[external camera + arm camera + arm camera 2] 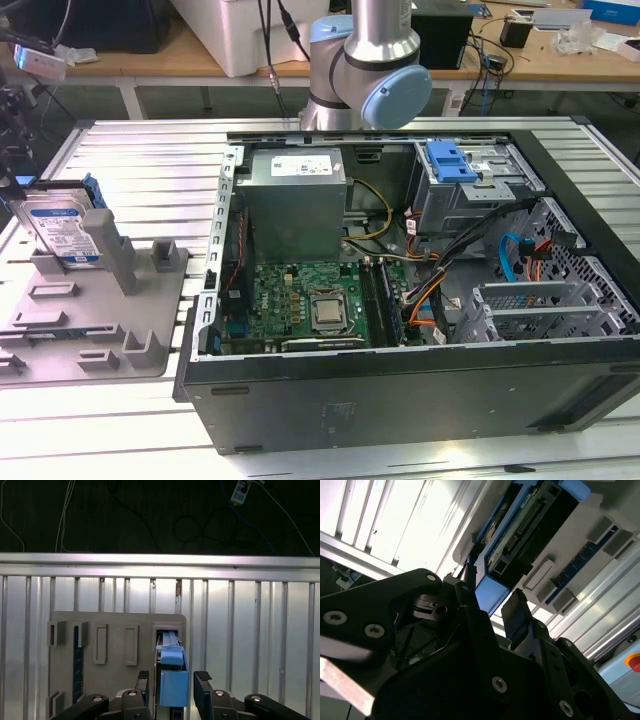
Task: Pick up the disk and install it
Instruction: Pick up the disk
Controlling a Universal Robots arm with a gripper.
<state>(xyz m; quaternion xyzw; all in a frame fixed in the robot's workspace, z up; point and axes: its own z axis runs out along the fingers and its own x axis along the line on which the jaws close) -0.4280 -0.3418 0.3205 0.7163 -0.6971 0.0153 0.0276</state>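
The disk point(58, 232), silver with a white-and-blue label and a blue carrier frame, stands on edge in a grey holder point(95, 330) at the exterior view's left. My gripper point(172, 681) is directly over it, open. One dark finger point(143, 680) sits on each side of the blue frame end point(173, 682), with a small gap on both sides. In the second wrist view the disk point(520, 527) shows its connector edge, and the fingers point(517, 612) flank its blue corner point(490, 594).
An open computer case point(400, 390) lies to the exterior view's right of the holder. It contains a grey power-supply box point(295, 195), a motherboard point(310, 300), a blue-topped drive cage point(455, 165) and loose cables. The slatted metal table point(150, 170) carries everything.
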